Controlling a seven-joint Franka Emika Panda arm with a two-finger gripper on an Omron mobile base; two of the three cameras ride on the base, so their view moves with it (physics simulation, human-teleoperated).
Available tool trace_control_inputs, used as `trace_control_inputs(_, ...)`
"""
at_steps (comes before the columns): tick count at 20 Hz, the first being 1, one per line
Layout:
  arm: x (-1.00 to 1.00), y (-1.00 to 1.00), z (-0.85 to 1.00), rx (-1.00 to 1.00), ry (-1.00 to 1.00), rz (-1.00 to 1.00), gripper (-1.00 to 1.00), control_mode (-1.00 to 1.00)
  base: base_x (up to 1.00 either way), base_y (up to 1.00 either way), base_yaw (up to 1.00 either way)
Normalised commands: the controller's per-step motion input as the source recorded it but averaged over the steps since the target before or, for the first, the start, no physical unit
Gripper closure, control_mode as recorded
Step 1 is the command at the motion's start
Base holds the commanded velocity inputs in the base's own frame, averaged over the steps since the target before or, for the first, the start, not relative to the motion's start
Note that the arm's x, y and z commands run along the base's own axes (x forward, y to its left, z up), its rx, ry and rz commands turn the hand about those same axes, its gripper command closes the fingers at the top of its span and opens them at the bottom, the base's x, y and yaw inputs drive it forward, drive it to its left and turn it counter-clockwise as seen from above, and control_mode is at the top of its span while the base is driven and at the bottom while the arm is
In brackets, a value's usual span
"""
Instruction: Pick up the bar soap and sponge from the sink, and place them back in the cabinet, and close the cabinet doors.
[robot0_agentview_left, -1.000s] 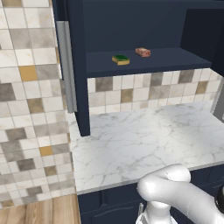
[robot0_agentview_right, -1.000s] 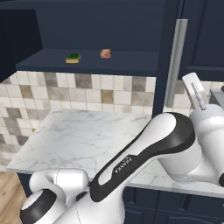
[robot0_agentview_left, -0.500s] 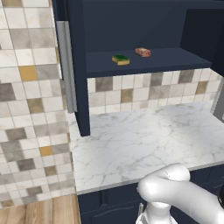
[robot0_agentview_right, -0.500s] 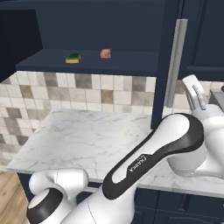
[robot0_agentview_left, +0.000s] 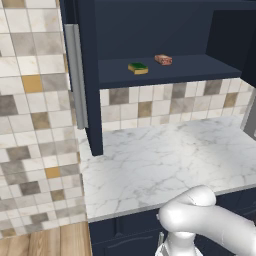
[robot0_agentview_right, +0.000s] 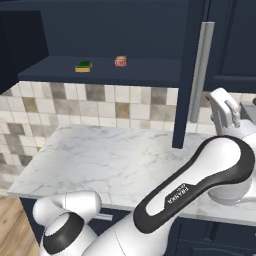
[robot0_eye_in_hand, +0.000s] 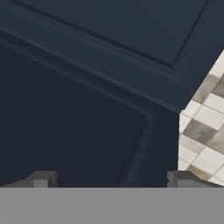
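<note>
Base cams: sponge (robot0_agentview_left: 138, 68) + bar soap (robot0_agentview_left: 163, 60) on shelf; hand cam: fingers (robot0_eye_in_hand: 181, 178) apart, empty.

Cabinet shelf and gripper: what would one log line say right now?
green-yellow sponge: on shelf | orange-red bar soap: on shelf | navy cabinet doors: open | gripper: open, empty

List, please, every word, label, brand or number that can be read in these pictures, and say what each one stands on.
"FRANKA": white lettering on the dark band of the robot arm, right base view; a second, smaller line beneath it is too small to read.
The bar soap, sponge, cabinet and tiles carry no readable text.
</note>
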Motion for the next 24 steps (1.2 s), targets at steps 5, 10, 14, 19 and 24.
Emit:
trace_control_inputs(5,-0.10,0.02,0.00,0.00,-0.01,0.19,-1.00,-1.00,0.00,0.00,0.00)
trace_control_inputs(10,-0.07,0.28,0.00,0.00,-0.01,0.15,-1.00,-1.00,0.00,0.00,0.00)
trace_control_inputs(14,0.00,0.42,0.00,0.00,0.00,0.09,-1.00,-1.00,0.00,0.00,0.00)
trace_control_inputs(19,0.00,0.39,0.03,0.00,0.00,0.09,-1.00,-1.00,0.00,0.00,0.00)
trace_control_inputs(24,-0.01,0.30,0.04,0.00,0.00,0.10,-1.00,-1.00,0.00,0.00,0.00)
